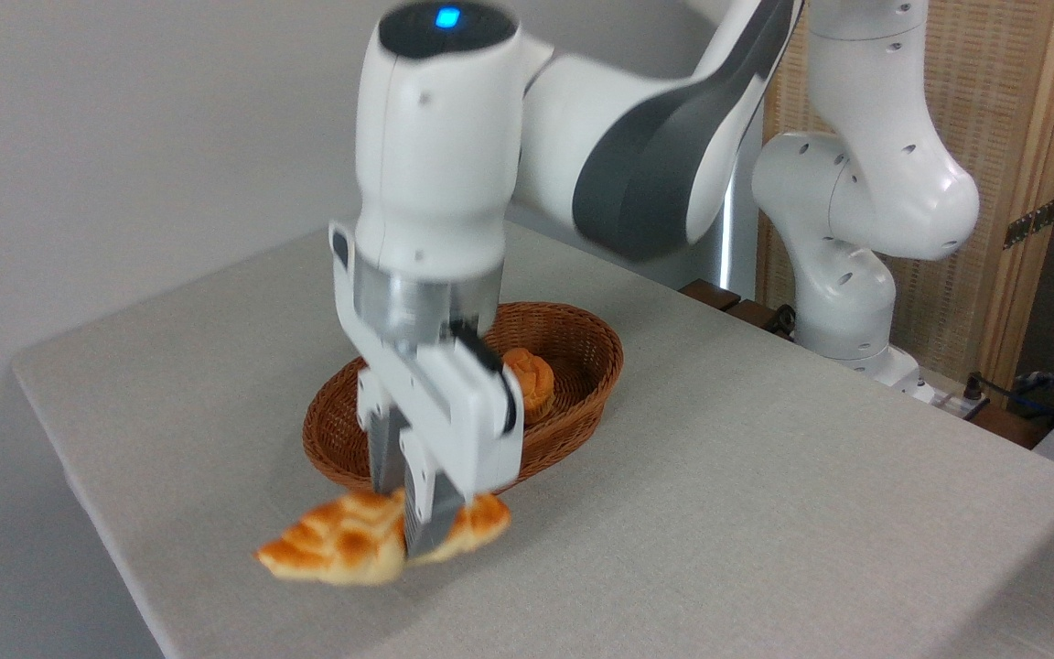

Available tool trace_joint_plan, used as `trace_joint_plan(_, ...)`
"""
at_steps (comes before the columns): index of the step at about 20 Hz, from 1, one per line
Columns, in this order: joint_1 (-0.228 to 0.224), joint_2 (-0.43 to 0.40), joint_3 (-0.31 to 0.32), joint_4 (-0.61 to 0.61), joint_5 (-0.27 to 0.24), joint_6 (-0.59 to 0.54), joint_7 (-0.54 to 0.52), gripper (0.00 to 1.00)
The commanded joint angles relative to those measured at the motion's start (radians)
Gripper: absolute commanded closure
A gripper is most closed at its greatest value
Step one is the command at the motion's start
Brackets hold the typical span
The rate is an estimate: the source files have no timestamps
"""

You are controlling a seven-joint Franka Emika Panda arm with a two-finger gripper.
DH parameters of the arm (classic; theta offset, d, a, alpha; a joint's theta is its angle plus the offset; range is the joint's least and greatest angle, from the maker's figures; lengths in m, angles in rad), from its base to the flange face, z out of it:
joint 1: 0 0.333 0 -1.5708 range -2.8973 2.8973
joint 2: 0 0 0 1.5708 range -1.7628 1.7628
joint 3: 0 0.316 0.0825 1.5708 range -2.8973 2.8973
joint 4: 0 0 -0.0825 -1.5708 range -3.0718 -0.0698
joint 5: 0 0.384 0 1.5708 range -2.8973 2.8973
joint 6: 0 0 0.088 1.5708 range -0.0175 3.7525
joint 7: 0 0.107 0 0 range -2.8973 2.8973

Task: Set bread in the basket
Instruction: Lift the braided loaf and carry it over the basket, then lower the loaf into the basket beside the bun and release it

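Note:
The bread (344, 545), a long flat braided loaf with a golden-orange crust and pale seams, is near the table's left edge, just in front of the basket. My gripper (410, 523) points down at a slight tilt and is shut on the bread's middle, one finger on each side. The loaf looks blurred and is held well above the tabletop, its left end tilted down. The basket (573, 352), oval and reddish-brown wicker, stands right behind the gripper, which hides part of its front rim.
A small round knotted orange bun (532, 380) lies inside the basket. The grey table's (765, 476) left edge runs close to the bread. The arm's white base stands at the back right, by a wooden screen and cables.

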Motion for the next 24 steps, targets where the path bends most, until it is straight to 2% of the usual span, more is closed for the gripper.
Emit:
trace_joint_plan(1,-0.007,-0.087,-0.016,-0.017,-0.033,-0.068,-0.131,0.62)
trace_joint_plan(5,-0.010,-0.134,-0.065,-0.019,-0.025,-0.321,-0.148,0.62)
trace_joint_plan(8,-0.012,-0.147,-0.097,-0.022,-0.023,-0.399,-0.149,0.59)
trace_joint_plan(12,-0.015,-0.128,-0.127,-0.028,-0.016,-0.386,-0.139,0.59)
trace_joint_plan(16,-0.038,-0.089,-0.137,-0.029,-0.014,-0.344,-0.132,0.46)
trace_joint_plan(20,-0.041,-0.061,-0.170,-0.029,-0.013,-0.341,-0.123,0.38)
trace_joint_plan(21,-0.041,-0.049,-0.179,-0.029,-0.013,-0.340,-0.123,0.31)
trace_joint_plan(24,-0.042,-0.038,-0.183,-0.029,-0.011,-0.338,-0.123,0.29)
